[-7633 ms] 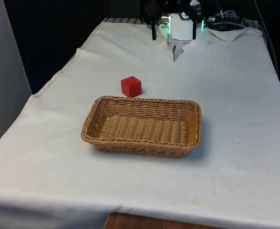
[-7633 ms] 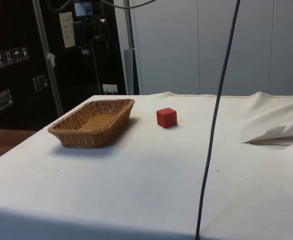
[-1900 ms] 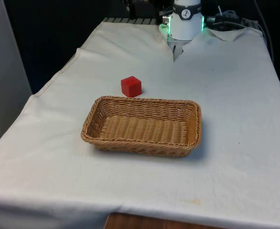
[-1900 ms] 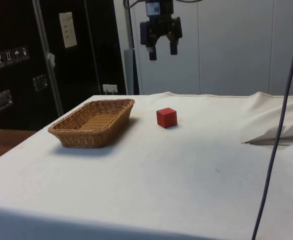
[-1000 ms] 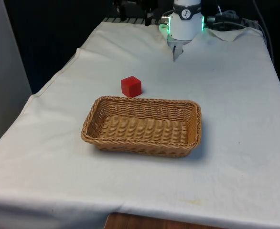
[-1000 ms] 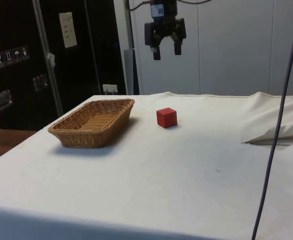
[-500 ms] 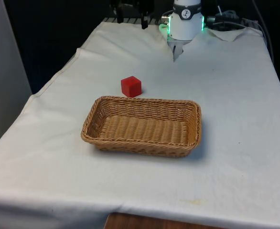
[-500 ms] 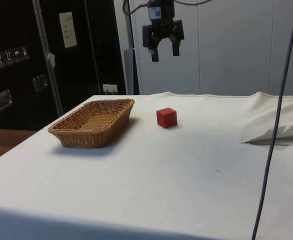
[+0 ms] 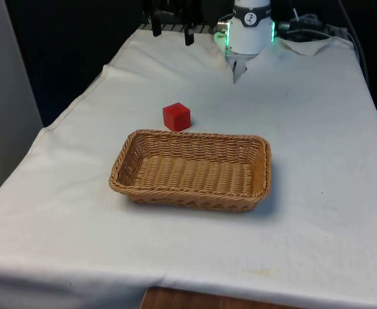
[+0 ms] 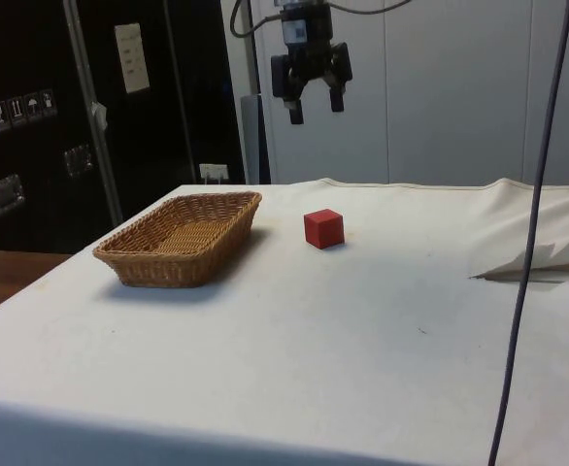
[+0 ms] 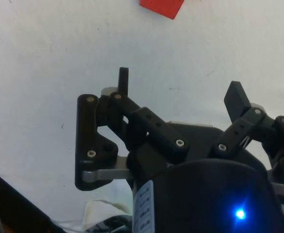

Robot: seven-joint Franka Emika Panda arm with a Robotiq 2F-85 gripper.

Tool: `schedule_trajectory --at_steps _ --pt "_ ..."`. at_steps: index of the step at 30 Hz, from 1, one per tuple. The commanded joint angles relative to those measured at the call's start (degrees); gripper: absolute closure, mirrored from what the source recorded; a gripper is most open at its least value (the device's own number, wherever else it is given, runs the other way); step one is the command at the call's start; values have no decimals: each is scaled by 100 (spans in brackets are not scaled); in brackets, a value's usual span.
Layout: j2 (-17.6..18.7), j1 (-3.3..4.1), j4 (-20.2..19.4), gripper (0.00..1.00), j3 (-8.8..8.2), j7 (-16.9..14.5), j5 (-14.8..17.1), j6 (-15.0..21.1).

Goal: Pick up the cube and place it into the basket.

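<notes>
Your tool (image 10: 312, 105) hung high above the worktop (image 10: 362, 320) with its two fingers (image 11: 123, 80) spread apart and nothing between them. The side view gave you its height best: the black fingers pointed straight down, well above the red cube (image 10: 323, 228), which sat below the tool on the white cloth and slightly toward the side view's right of it. In the front view you saw the tool (image 9: 171, 33) at the far edge of the worktop, its fingertips dark against the cloth, with the cube (image 9: 176, 116) nearer the camera than the tool and well apart from it.

The wrist view showed you what the others did not: the gap between the fingers lay open over bare cloth, and the cube (image 11: 162, 8) sat beyond the fingertips rather than between them, cut off by the picture's edge.

The wicker basket (image 9: 190, 192) stood farther from the tool than the cube did, with the cube just beside its long rim. In the side view the basket (image 10: 144, 262) lay below the tool and off toward the dark cabinets (image 10: 32, 116).
</notes>
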Motion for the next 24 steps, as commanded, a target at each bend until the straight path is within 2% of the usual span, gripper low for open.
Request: schedule_trajectory --at_steps 1,6,7,9,15,16,17,18,21,24 --pt "11 0 -17 0 0 17 -23 57" --pt "74 6 -69 0 6 97 -80 258" --pt "52 0 -29 0 0 34 -34 97" --pt "97 11 -103 0 6 132 -97 378" --pt "178 23 -252 0 6 264 -126 791" --pt "183 23 -281 0 6 286 -132 848" --pt "172 17 -241 0 6 195 -57 710" --pt "183 23 -304 0 6 304 -138 894" --pt "212 29 -418 0 6 372 -132 1129" --pt "223 23 -476 0 6 338 -86 1226"
